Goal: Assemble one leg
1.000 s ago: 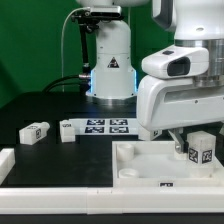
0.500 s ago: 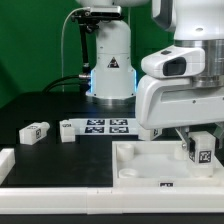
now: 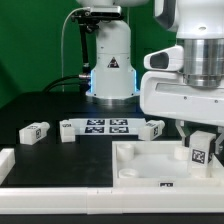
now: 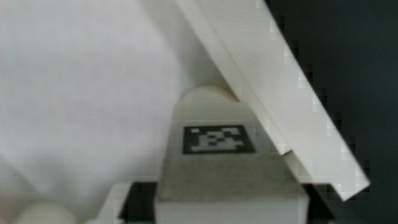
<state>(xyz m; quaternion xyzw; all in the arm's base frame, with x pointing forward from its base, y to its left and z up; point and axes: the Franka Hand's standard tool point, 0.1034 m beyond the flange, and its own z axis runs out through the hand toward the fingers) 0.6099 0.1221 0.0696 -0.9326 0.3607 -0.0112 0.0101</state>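
1. The exterior view alone shows the whole worktop: the marker board (image 3: 108, 125) lies flat at mid-table before the arm's base (image 3: 111, 72), and three loose pegs rest on the dark surface, one (image 3: 35, 131) toward the exterior view's left, one (image 3: 69, 130) at the board's left end, one (image 3: 152, 128) at its right end.
2. Only the wrist view gives the grip close up: the leg (image 4: 217, 135) stands between the two fingers (image 4: 146, 200), its square tag facing the camera, a slanted rim of the white panel (image 4: 267, 75) just beside it.
3. The gripper (image 3: 200, 150) is closed on the leg, a finger on either flank.
4. The leg (image 3: 201, 147) is over the rimmed panel (image 3: 140, 160), which lies along the worktop's near edge at the exterior view's right. Whether its foot touches the panel floor cannot be told.
5. The arm's wrist housing (image 3: 185, 80) hangs low over the panel, fingers pointing straight down.
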